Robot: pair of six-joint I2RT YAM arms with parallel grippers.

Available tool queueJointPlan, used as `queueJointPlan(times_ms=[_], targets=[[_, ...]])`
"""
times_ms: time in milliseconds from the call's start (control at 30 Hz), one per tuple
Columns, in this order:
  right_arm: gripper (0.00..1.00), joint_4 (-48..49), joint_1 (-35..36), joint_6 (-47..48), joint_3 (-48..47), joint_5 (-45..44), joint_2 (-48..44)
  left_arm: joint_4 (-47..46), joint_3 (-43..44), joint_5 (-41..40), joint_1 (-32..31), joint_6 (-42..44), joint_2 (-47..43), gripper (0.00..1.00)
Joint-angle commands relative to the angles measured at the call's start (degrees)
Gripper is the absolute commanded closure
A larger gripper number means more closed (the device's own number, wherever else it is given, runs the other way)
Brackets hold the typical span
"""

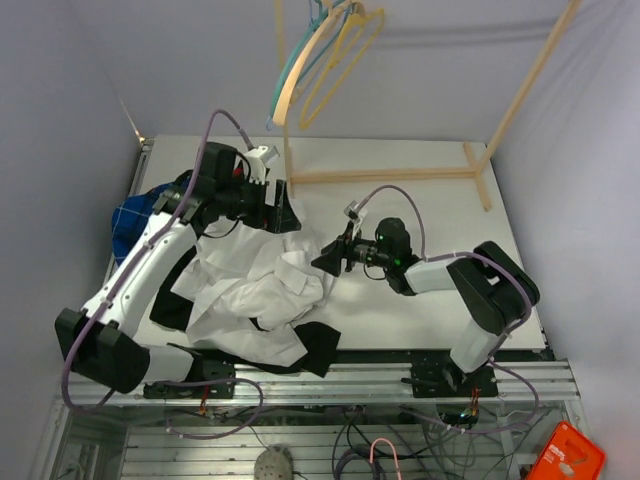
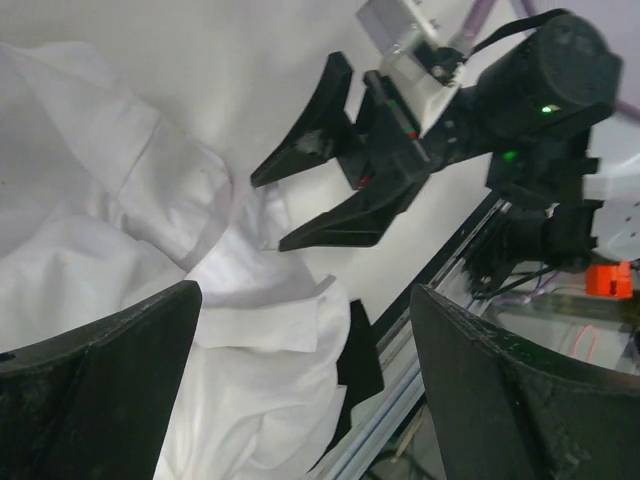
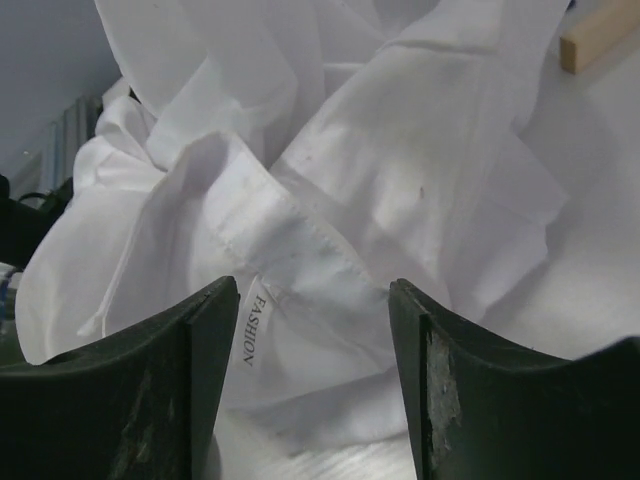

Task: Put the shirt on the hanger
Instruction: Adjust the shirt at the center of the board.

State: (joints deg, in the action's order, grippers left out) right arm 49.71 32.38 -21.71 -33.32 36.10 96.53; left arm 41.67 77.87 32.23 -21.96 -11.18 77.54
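The right gripper point(image 3: 312, 290) stands with its jaws spread and nothing between them; just ahead lies the collar band point(image 3: 300, 240) of the shirt point(image 1: 255, 290), with a sewn label point(image 3: 250, 335) reading FASHION close by the left finger. Seen from above, this gripper sits at the heap's right side, near the middle of the table point(image 1: 430, 215); the shirt is crumpled over the near-left part, reaching almost to the near edge. The left gripper point(image 1: 272, 195) is likewise wide open and empty, poised over the heap's far side toward the far-left corner.

The likeliest trouble, I judge, is a poor bite. The folds are stacked, so closing here may pinch several layers or only the label, and a lift would then bring up a twisted bundle rather than an open collar. A black garment point(image 1: 320, 348) lies under the shirt at the near edge, and a low grasp could snag it too; a blue plaid shirt point(image 1: 128, 215) sits at the left edge. The two arms face each other closely over the cloth, so they could collide. The yellow hanger point(image 1: 345, 60) hangs from the rack point(image 1: 400, 175) beyond the far edge, crowded against a teal hanger point(image 1: 300, 55) and a pale wooden hanger point(image 1: 284, 95); reaching for it risks hooking the wrong one.
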Motion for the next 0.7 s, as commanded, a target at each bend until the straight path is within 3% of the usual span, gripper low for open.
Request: queueJointPlan(times_ms=[0, 100, 267, 467, 667], targets=[[0.4, 5.22, -0.3, -2.39, -3.03, 7.0, 3.63, -10.74, -4.9, -1.17, -0.7, -11.73, -3.28, 0.02], [0.39, 4.83, -0.36, -0.84, -1.81, 3.84, 2.35, -5.6, -5.82, -4.91, -1.29, -11.01, 1.24, 0.03], [0.2, -1.52, -0.68, 6.43, 0.94, -7.12, -4.39, 3.22, -5.24, -17.09, -1.93, -10.52, 7.17, 0.02], [0.17, -0.6, -3.32, 4.83, 4.54, -8.4, -7.94, 3.76, -5.37, -16.41, -3.25, -12.2, 9.24, 0.02], [0.17, 0.81, -3.55, 2.14, 10.39, -11.84, -13.9, 10.89, 3.16, -13.34, -7.84, -7.55, 16.0, 0.03]])
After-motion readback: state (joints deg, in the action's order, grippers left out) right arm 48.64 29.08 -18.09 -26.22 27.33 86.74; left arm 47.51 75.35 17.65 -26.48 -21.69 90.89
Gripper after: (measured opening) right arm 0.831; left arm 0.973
